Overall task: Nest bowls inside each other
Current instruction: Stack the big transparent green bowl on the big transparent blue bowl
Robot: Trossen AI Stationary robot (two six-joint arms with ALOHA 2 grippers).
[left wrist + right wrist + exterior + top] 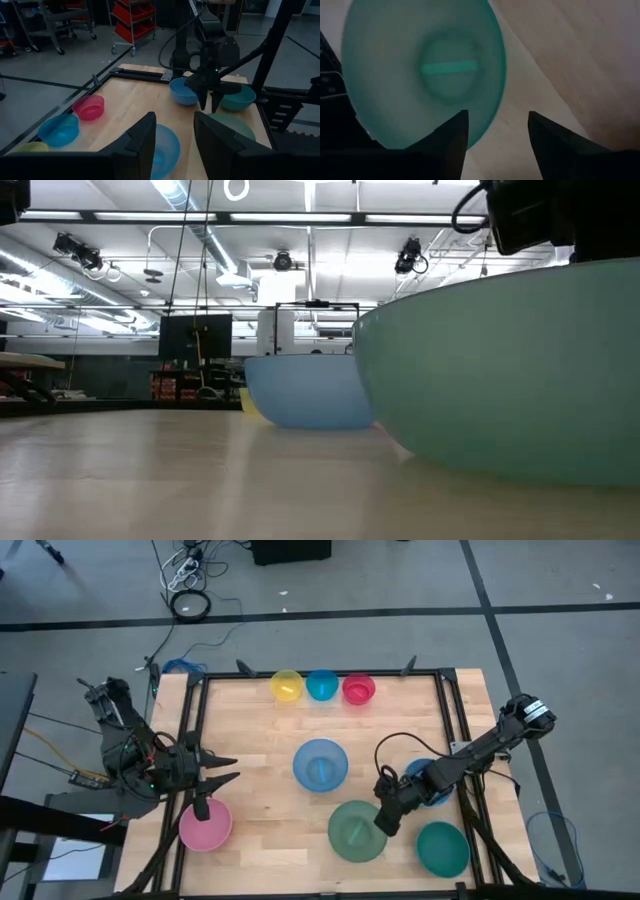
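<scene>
Five large bowls stand upright on their bases on the wooden table: pink [205, 823], light blue [320, 764], green [357, 830], teal [442, 848], and blue [428, 785], which is half hidden under my right arm. Small yellow [287, 686], blue [322, 685] and magenta-red [358, 689] bowls line the far edge. My right gripper [383, 824] hangs open, slanting down over the green bowl's right rim [490, 107], one finger above the bowl, one above bare wood. My left gripper [230, 770] hovers open and level at the table's left, just beyond the pink bowl.
A black frame [440, 680] borders the table top. In the low view the green bowl [520, 370] fills the near right, with the light blue bowl [305, 390] behind it. Bare wood lies between the pink and green bowls [280, 840].
</scene>
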